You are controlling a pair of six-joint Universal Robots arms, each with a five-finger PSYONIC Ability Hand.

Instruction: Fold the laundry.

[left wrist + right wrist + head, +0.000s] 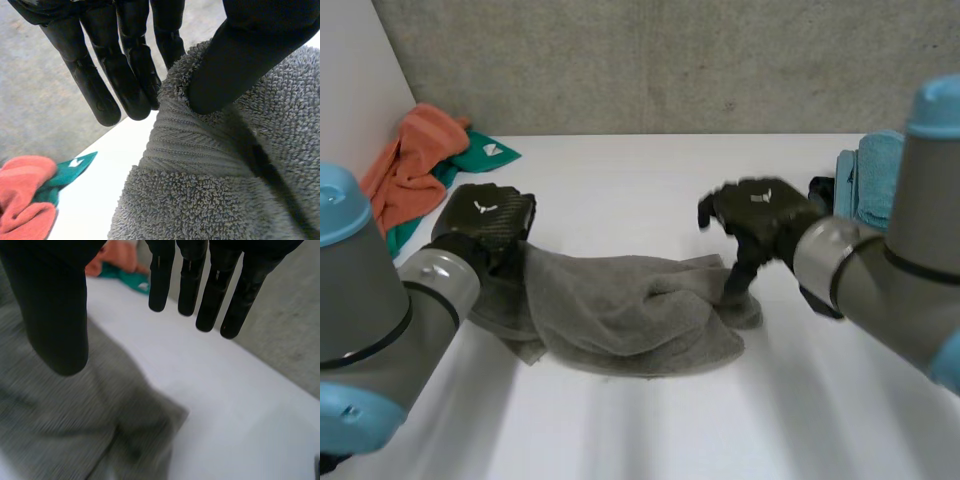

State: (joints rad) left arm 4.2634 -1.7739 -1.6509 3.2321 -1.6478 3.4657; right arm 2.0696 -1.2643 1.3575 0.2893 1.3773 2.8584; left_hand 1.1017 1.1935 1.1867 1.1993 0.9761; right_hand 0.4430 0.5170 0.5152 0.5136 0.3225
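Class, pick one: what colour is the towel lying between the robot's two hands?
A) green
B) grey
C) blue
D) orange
B: the towel on the table between the left hand and the right hand is grey; the orange cloth lies apart at the far corner.

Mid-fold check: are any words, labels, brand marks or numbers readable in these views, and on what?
No readable words or numbers anywhere.
On the left robot hand: a small white emblem on its back, a shape with no legible letters.
On the right robot hand: a similar white emblem, too blurred to read.
On the green cloth: a white mark, too small to read.
On the grey towel: no tag or print visible.
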